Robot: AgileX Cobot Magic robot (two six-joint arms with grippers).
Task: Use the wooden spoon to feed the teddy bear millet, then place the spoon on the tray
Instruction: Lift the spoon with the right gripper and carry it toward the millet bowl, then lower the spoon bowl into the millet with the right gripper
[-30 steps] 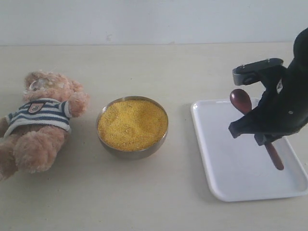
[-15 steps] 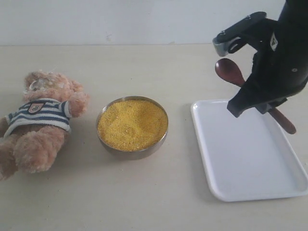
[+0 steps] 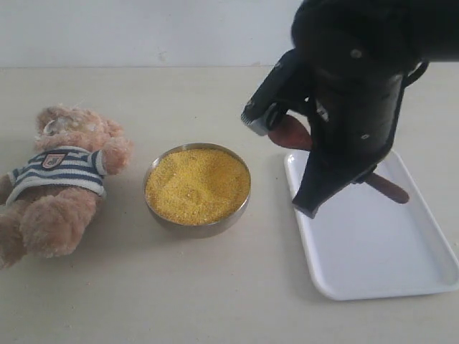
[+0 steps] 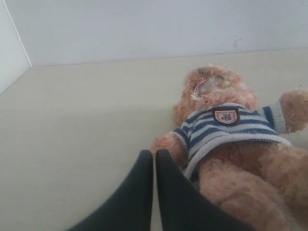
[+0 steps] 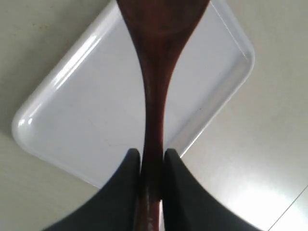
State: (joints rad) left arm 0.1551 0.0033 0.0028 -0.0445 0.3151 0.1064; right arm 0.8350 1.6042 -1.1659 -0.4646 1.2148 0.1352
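The teddy bear (image 3: 61, 179) lies on its back at the table's left. To its right stands a metal bowl full of yellow millet (image 3: 197, 185). At the right lies the white tray (image 3: 373, 251). My right gripper (image 3: 344, 168) hangs above the tray's far part, shut on the handle of the wooden spoon (image 3: 290, 132). The spoon's oval end points toward the bowl and its handle end sticks out over the tray. In the right wrist view the spoon (image 5: 156, 86) runs between the fingers of the right gripper (image 5: 151, 156), over the tray (image 5: 96, 120). My left gripper (image 4: 154, 155) is shut and empty beside an arm of the teddy bear (image 4: 226, 125).
A pale wall (image 3: 143, 29) runs along the back of the beige table (image 3: 215, 301). My right arm's black body hides the tray's far edge and part of the spoon in the exterior view.
My right gripper has risen from low over the tray and swung left toward the bowl, carrying the spoon. The bear, bowl and tray stay put.
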